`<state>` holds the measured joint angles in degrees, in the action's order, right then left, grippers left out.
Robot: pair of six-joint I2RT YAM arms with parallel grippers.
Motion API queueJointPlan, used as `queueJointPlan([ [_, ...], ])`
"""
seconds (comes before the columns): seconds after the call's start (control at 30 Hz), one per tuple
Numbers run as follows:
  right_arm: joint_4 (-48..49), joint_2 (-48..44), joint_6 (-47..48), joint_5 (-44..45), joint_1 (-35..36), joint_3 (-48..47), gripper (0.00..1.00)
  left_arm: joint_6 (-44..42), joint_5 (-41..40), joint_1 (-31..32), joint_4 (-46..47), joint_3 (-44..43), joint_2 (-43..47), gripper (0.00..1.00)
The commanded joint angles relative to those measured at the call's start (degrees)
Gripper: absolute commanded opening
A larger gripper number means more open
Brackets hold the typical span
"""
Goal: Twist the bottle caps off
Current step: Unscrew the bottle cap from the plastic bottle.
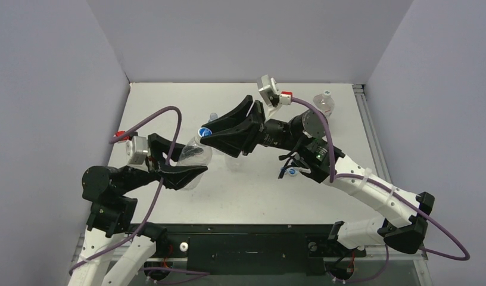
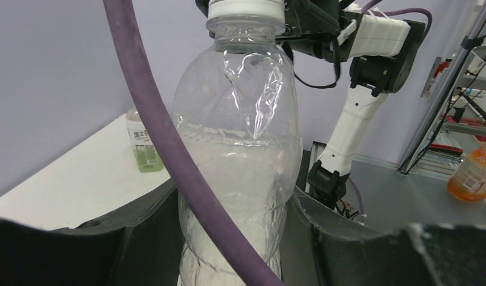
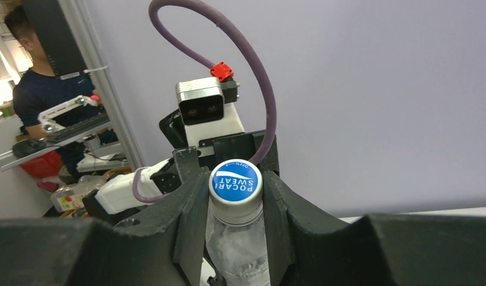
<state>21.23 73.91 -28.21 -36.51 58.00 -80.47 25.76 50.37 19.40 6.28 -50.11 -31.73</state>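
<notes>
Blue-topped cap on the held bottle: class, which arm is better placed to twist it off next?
Right. The right gripper is opening around the cap, while the left gripper clamps the bottle by its body, steadying it for the twist.

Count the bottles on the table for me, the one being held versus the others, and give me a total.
Held bottle: 1
Other bottles on the table: 3
Total: 4

- We see a robotics lab: white bench [image 1: 258, 196] boxed by plain partition walls [image 1: 240, 36].
- Cabled left arm [image 1: 109, 185] and right arm [image 1: 371, 187] bolted at its edge.
- Beyond, a person [image 3: 35, 101] beside metal racking [image 3: 106, 89].
</notes>
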Motion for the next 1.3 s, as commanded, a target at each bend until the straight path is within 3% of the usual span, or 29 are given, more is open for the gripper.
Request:
queueJointPlan([
  [0.0,-8.7,0.3,6.5,10.4,1.7,-6.8,0.32,-1.4,0.4,-0.1,-1.1,-2.6,-0.8,0.16],
  [0.07,-15.7,0.3,8.2,21.1,2.6,-9.7,0.43,-10.2,-8.0,-0.1,-3.8,-1.7,-0.4,0.14],
  [0.2,-20.1,-1.5,10.4,39.7,6.7,-9.0,0.54,-21.1,-21.5,-0.1,-4.7,1.5,0.3,0.13],
  [0.27,-24.7,-0.7,11.8,49.9,9.9,-11.5,0.56,-24.1,-26.1,-0.1,-4.3,2.7,0.2,0.12],
  [0.4,-33.7,5.1,11.2,60.7,13.3,-19.4,0.56,-27.6,-31.7,0.0,-3.0,4.1,-0.2,0.12],
  [0.6,-33.8,9.6,9.6,63.0,14.5,-22.2,0.55,-28.6,-35.1,0.3,-2.4,4.7,-0.1,0.12],
  [0.93,-31.5,10.5,6.7,61.9,13.7,-22.0,0.42,-27.9,-35.1,0.4,-2.1,5.5,0.2,0.11],
  [1.1,-30.3,10.7,4.6,59.7,12.9,-21.4,0.23,-27.5,-35.1,0.5,-2.0,5.6,0.1,0.11],
  [1.2,-30.2,10.9,4.1,58.8,12.6,-21.3,0.04,-27.3,-35.1,0.5,-2.0,5.7,0.1,0.11],
  [1.27,-30.2,10.9,4.0,58.2,12.3,-21.2,0.0,-26.8,-35.0,0.5,-2.3,5.5,-0.1,0.11],
])
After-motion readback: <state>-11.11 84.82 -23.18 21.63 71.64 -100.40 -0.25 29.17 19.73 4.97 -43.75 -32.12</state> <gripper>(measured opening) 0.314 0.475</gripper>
